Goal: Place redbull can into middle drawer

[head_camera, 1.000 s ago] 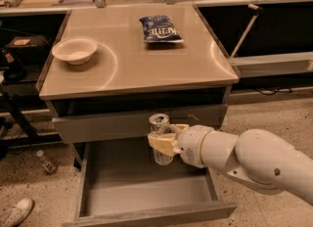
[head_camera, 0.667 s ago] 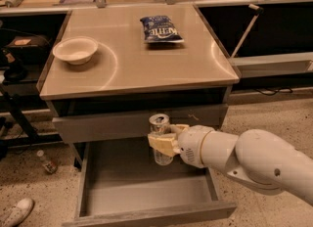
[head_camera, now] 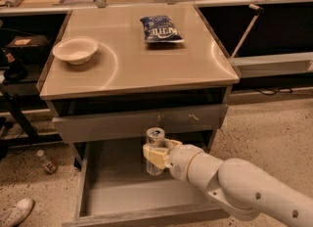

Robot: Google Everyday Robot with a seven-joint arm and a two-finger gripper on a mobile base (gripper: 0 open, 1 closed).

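Note:
The redbull can (head_camera: 155, 137) is a slim silver can with a shiny top, held upright above the open middle drawer (head_camera: 105, 184). My gripper (head_camera: 157, 155) is shut on the can's middle, its cream fingers (head_camera: 155, 157) wrapped round it, with the white arm reaching in from the lower right. The can hangs just in front of the closed upper drawer front (head_camera: 127, 122) and over the drawer's grey floor, near its back middle. The can's lower end shows below the fingers, clear of the floor.
A white bowl (head_camera: 75, 50) and a blue chip bag (head_camera: 161, 29) lie on the cabinet top (head_camera: 132, 69). A small bottle (head_camera: 46, 161) and a shoe (head_camera: 17, 212) are on the floor at left. Shelving stands on both sides.

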